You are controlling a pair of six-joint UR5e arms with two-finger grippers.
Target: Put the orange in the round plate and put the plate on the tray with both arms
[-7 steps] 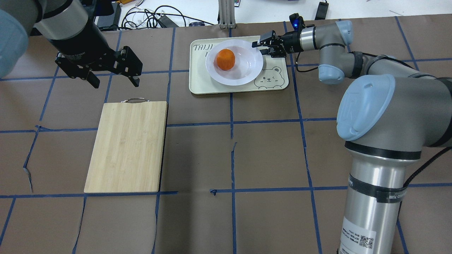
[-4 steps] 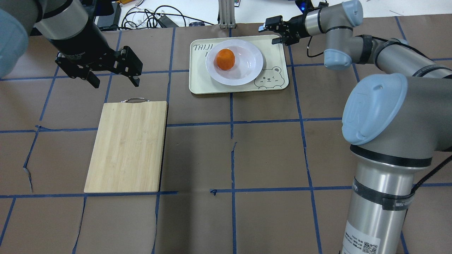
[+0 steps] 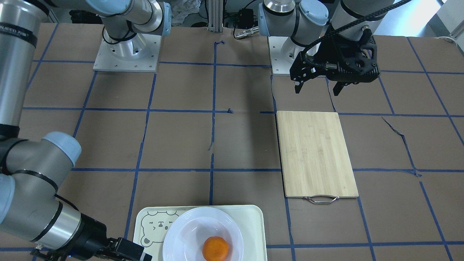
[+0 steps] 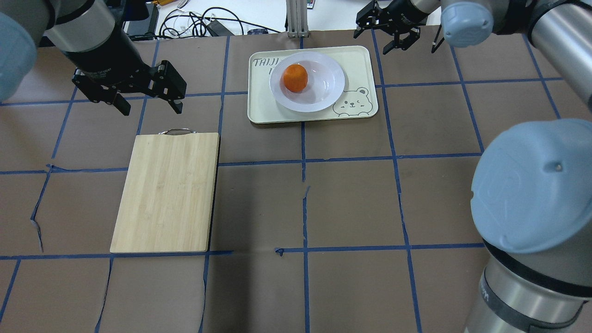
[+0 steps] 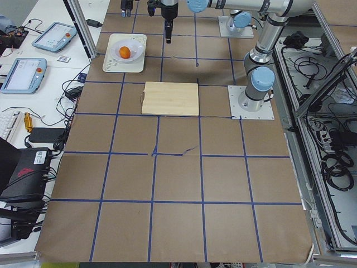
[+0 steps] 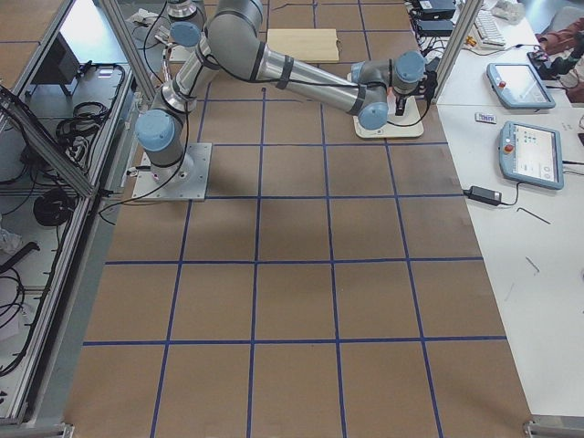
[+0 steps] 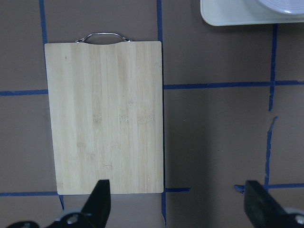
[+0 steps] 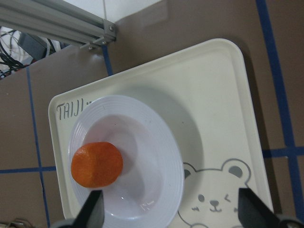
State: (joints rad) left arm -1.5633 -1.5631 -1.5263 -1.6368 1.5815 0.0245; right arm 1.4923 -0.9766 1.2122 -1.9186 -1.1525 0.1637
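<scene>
The orange (image 4: pixel 295 77) sits in the plate (image 4: pixel 334 90) on the tray (image 4: pixel 262 109), so the job looks done, and that is likely why the right gripper (image 4: pixel 375 38) beside the tray and the left gripper (image 4: pixel 151 109) by the wooden board (image 4: pixel 166 192) both hang with jaws apart, holding nothing.

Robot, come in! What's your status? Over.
Grippers: left gripper open, right gripper open, empty. The orange in round plate, plate on tray. Nothing in the way.
</scene>
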